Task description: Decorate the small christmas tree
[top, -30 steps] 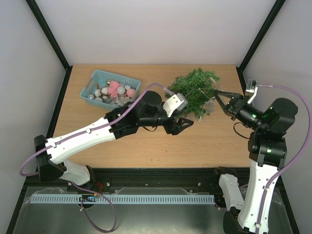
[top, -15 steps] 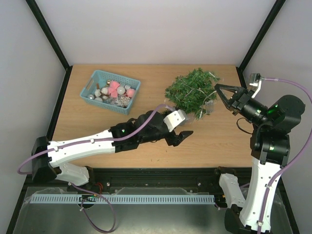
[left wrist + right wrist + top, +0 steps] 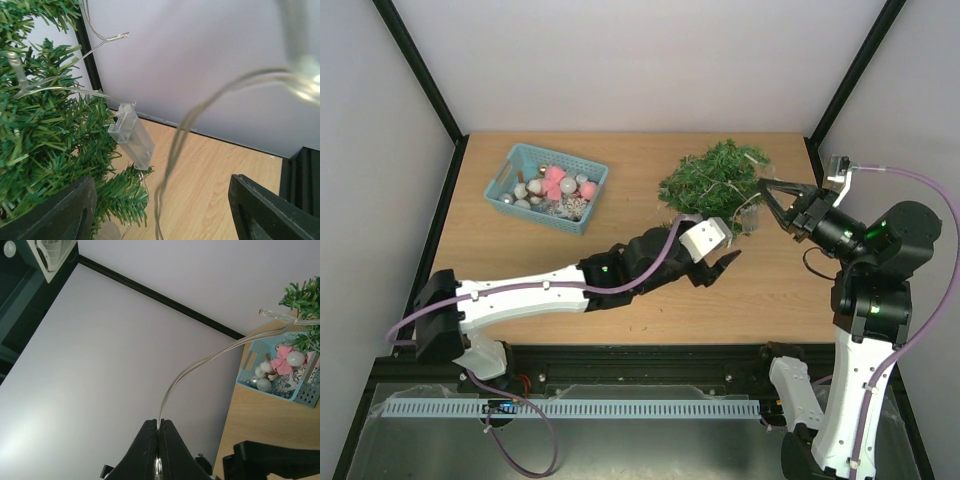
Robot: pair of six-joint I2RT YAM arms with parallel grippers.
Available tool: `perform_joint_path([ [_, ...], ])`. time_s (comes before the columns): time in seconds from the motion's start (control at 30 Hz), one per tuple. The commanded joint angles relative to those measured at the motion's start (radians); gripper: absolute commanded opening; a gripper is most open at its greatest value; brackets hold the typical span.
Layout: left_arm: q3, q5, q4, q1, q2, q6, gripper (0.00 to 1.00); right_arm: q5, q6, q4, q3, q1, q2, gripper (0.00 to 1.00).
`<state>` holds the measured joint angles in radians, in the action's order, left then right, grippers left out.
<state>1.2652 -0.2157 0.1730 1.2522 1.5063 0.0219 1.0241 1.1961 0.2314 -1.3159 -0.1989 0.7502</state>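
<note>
The small christmas tree (image 3: 713, 183) stands at the back right of the table, strung with a clear light wire. My right gripper (image 3: 763, 184) is beside its right edge and shut on that wire; in the right wrist view the wire (image 3: 210, 357) arcs up from the closed fingertips (image 3: 159, 428) to the tree (image 3: 305, 295). My left gripper (image 3: 723, 266) is open and empty just in front of the tree. In the left wrist view its gripper (image 3: 160, 220) frames the branches (image 3: 45, 145), a clear plastic box (image 3: 132, 136) on the wire, and a hanging wire loop (image 3: 172, 165).
A teal basket (image 3: 516, 160) of white, silver and pink ornaments sits at the back left, also in the right wrist view (image 3: 305, 392). The left arm (image 3: 540, 295) stretches across the front middle of the table. Walls enclose the back and sides.
My left arm has reached further right and forward, bringing its gripper under the tree's front right. My right gripper stays by the tree with the wire, shifted only slightly.
</note>
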Motion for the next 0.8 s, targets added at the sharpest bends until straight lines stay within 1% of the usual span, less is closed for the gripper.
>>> perform_joint_path([
  [0.0,0.053,-0.042,0.091,0.007,0.058,0.038,0.74,0.039,0.012,-0.032,0.028,0.013,-0.027,0.01],
  [0.03,0.06,-0.046,0.095,0.007,0.066,0.038,0.72,0.041,0.01,-0.033,0.034,0.016,-0.029,0.01],
  [0.07,0.065,-0.049,0.098,0.007,0.072,0.037,0.69,0.041,0.008,-0.032,0.035,0.018,-0.029,0.01],
  [0.1,0.066,-0.055,0.098,0.007,0.075,0.033,0.62,0.041,0.007,-0.032,0.037,0.019,-0.03,0.01],
  [0.13,0.066,-0.061,0.099,0.007,0.073,0.029,0.53,0.041,0.005,-0.032,0.037,0.021,-0.03,0.01],
  [0.23,0.049,-0.091,0.09,0.008,0.045,0.01,0.17,0.039,-0.007,-0.023,0.042,0.027,-0.031,0.01],
  [0.27,0.035,-0.099,0.088,0.008,0.028,0.003,0.12,0.037,-0.014,-0.021,0.045,0.028,-0.031,0.01],
  [0.33,-0.001,-0.111,0.09,0.01,-0.011,-0.009,0.09,0.033,-0.021,-0.021,0.055,0.03,-0.032,0.01],
  [0.37,-0.026,-0.118,0.088,0.009,-0.03,-0.017,0.03,0.031,-0.024,-0.021,0.059,0.03,-0.032,0.01],
  [0.4,-0.042,-0.123,0.081,0.01,-0.054,-0.025,0.03,0.032,-0.026,-0.02,0.063,0.031,-0.032,0.01],
  [0.57,-0.139,-0.143,0.039,0.01,-0.178,-0.067,0.03,0.028,-0.042,-0.007,0.066,0.036,-0.031,0.01],
  [0.77,-0.23,-0.189,-0.068,0.01,-0.374,-0.137,0.02,0.026,-0.05,0.012,0.081,0.046,-0.04,0.01],
])
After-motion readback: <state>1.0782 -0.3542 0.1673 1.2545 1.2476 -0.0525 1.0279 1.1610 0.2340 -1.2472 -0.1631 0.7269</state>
